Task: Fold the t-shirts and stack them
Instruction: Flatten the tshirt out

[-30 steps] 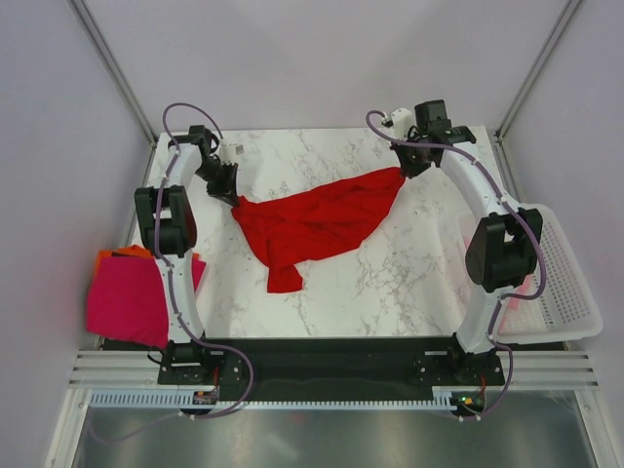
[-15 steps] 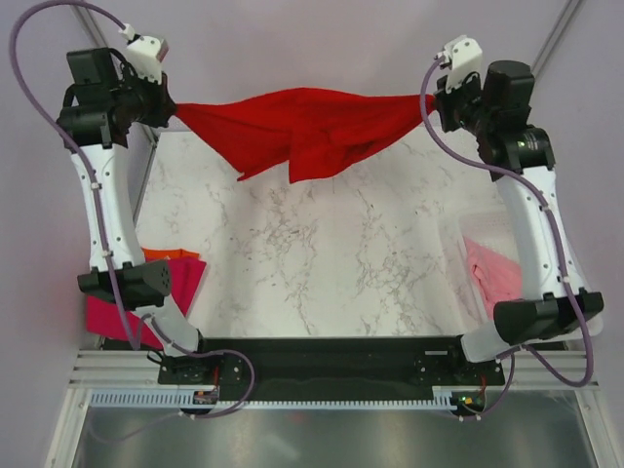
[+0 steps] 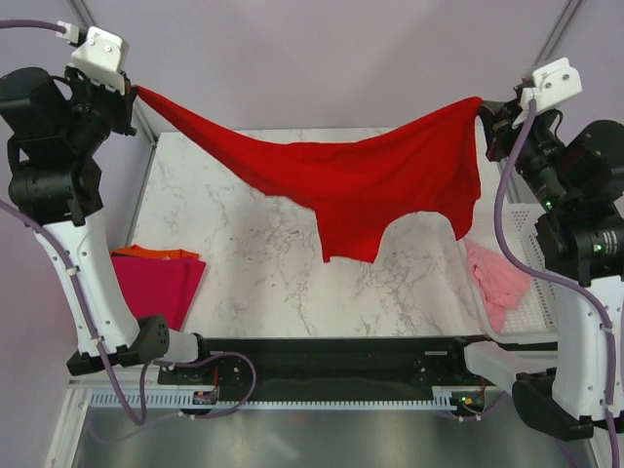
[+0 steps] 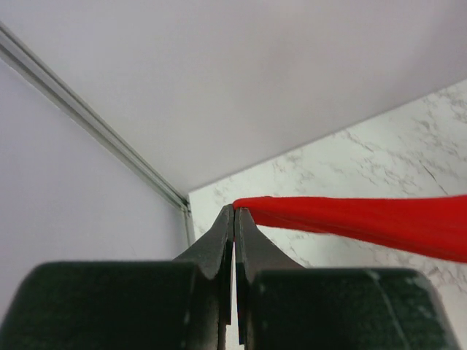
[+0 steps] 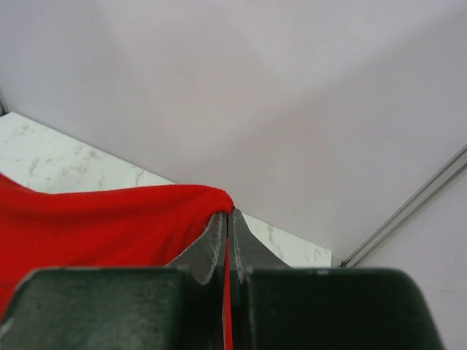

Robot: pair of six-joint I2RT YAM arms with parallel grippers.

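The bright red t-shirt (image 3: pixel 351 180) hangs stretched in the air between both raised arms, sagging in the middle above the marble table (image 3: pixel 263 263). My left gripper (image 3: pixel 134 91) is shut on its left corner, with the cloth (image 4: pixel 365 222) running off to the right from the closed tips (image 4: pixel 234 211). My right gripper (image 3: pixel 483 105) is shut on its right corner, the cloth (image 5: pixel 95 226) draped left of the closed tips (image 5: pixel 228 213). Folded magenta (image 3: pixel 156 288) and orange (image 3: pixel 156 253) shirts lie stacked at the table's left edge. A pale pink shirt (image 3: pixel 497 283) lies in the basket.
The white perforated basket (image 3: pixel 531 292) stands at the table's right edge, partly hidden by my right arm. Grey enclosure walls and metal corner posts (image 3: pixel 558 34) surround the table. The arm bases sit on the black rail (image 3: pixel 331 361) at the near edge.
Both arms have lifted and spread wider apart, pulling the red shirt from a bunched strip into a wide hanging sheet high over the table.
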